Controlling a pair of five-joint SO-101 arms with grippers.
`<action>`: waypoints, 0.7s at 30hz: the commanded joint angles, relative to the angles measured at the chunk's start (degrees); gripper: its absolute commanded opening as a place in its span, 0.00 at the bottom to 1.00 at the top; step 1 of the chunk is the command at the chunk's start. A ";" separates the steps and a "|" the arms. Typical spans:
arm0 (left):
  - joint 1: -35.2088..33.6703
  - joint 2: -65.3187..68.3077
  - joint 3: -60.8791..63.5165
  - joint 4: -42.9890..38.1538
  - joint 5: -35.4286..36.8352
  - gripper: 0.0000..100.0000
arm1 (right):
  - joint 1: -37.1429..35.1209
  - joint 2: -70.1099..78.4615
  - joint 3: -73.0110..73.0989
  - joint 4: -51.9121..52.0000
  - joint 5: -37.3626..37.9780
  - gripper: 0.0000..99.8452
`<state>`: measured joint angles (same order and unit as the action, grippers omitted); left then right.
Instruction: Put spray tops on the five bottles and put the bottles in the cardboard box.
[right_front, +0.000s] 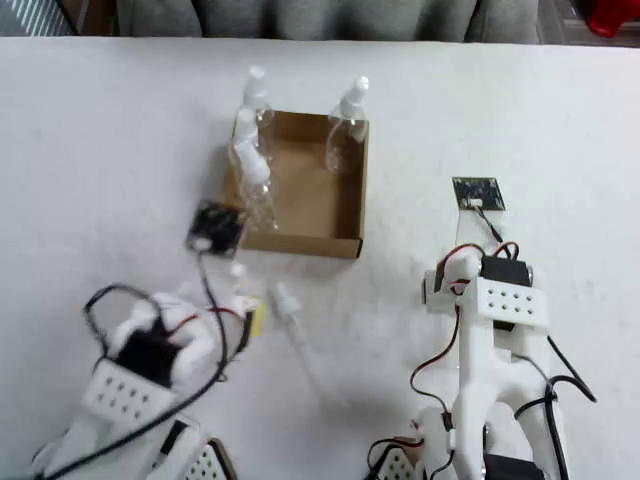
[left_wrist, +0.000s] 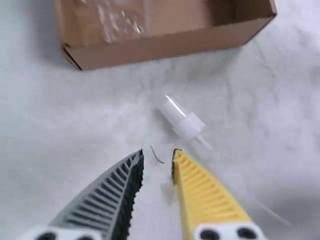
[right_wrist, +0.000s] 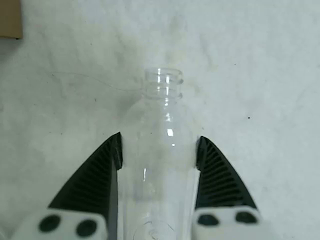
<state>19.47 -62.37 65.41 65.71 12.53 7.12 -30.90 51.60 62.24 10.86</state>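
The right gripper's (right_wrist: 159, 145) fingers pinched an uncapped bottle (right_wrist: 160, 107) by its body. The left gripper's (left_wrist: 157, 157) fingers stood narrowly apart, holding nothing, at 9 o'clock of the spray top (right_front: 288, 303). It lay on the table (right_front: 520, 110) at 6 o'clock of the cardboard box (right_front: 300, 243), which held four topped bottles (right_front: 348, 125). Capping the fifth bottle seemed in hand. Next, the left fingers would need to widen and take the top. No print was legible.

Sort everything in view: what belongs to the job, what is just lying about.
Job: cardboard box; capped bottles in it; loose spray top; uncapped bottle between the right fingers.
Lying about: red object and grey seats beyond the table.
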 joint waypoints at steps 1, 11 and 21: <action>8.92 13.49 -6.51 -7.21 10.02 0.11 | -0.22 -1.98 -0.62 -0.92 -0.26 0.02; 9.98 30.11 -6.33 -22.51 19.25 0.11 | 0.13 -2.42 0.53 -0.92 1.58 0.02; 5.76 24.84 -6.24 -18.20 19.25 0.11 | -0.22 -2.07 0.53 -0.92 1.85 0.02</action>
<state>27.82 -32.48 62.24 45.41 31.16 7.21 -31.78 52.66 62.24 11.65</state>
